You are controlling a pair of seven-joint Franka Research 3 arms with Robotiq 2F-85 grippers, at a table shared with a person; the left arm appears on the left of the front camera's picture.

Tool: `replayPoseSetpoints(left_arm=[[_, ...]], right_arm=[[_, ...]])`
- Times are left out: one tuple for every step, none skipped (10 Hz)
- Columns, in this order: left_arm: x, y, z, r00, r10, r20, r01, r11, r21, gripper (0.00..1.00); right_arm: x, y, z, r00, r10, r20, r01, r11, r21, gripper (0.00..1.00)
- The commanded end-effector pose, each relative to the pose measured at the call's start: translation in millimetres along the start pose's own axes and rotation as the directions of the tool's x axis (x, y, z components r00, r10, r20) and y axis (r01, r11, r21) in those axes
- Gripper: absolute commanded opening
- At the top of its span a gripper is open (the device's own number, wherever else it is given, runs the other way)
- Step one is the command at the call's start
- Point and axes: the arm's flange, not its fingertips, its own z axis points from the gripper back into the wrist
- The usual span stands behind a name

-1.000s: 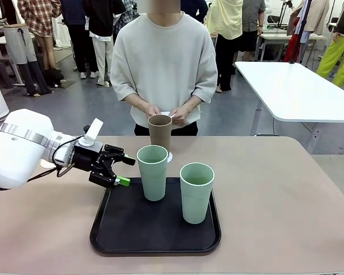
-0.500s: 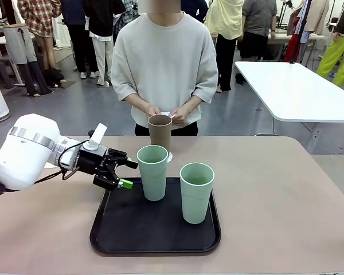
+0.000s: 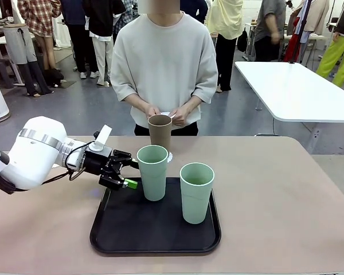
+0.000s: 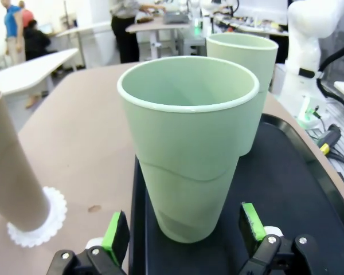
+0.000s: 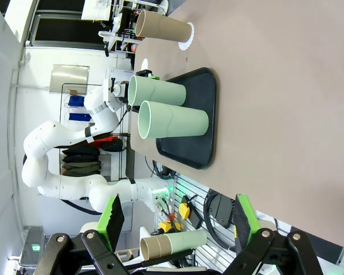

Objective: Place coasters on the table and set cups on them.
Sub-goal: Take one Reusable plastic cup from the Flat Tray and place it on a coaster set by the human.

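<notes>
Front view: left hand (image 3: 130,173) spread beside left green cup (image 3: 153,172) on black tray (image 3: 120,229), no grip yet; right green cup (image 3: 196,192) also on tray; brown cup (image 3: 159,132) already on coaster (image 3: 169,156) on counter (image 3: 275,195), so likely one of three done. Left wrist view: pads (image 4: 249,220) flanking that cup, apart from it. Right wrist view: right hand (image 5: 178,213) spread, empty.

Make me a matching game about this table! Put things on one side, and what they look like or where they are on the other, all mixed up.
Things:
1. brown cup
2. left gripper
3. tray
4. coaster

Clues:
a. black
b. white with a frilly edge
c. open
d. stands on the coaster

Pairs: 1-d, 2-c, 3-a, 4-b
</notes>
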Motion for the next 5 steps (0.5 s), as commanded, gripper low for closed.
replayPoseSetpoints(left_arm=[[-5.5,4.4,-12.2,0.999,-0.032,0.036,0.033,0.999,-0.009,1.00],[-5.8,4.0,-14.8,0.999,-0.032,0.044,0.033,0.999,-0.020,1.00],[-6.8,4.1,-17.5,0.998,-0.035,0.051,0.037,0.999,-0.032,1.00],[-7.2,4.2,-17.9,0.998,-0.033,0.057,0.035,0.999,-0.037,1.00],[-7.8,4.3,-18.3,0.997,-0.037,0.067,0.040,0.998,-0.040,1.00]], right_arm=[[1.2,-0.3,-0.8,1.000,0.008,0.006,-0.008,1.000,0.018,1.00],[1.2,-0.3,-0.8,1.000,0.008,0.006,-0.008,1.000,0.018,1.00],[1.2,-0.3,-0.8,1.000,0.008,0.006,-0.008,1.000,0.018,1.00],[1.2,-0.3,-0.8,1.000,0.008,0.006,-0.008,1.000,0.018,1.00],[1.2,-0.3,-0.8,1.000,0.008,0.006,-0.008,1.000,0.018,1.00]])
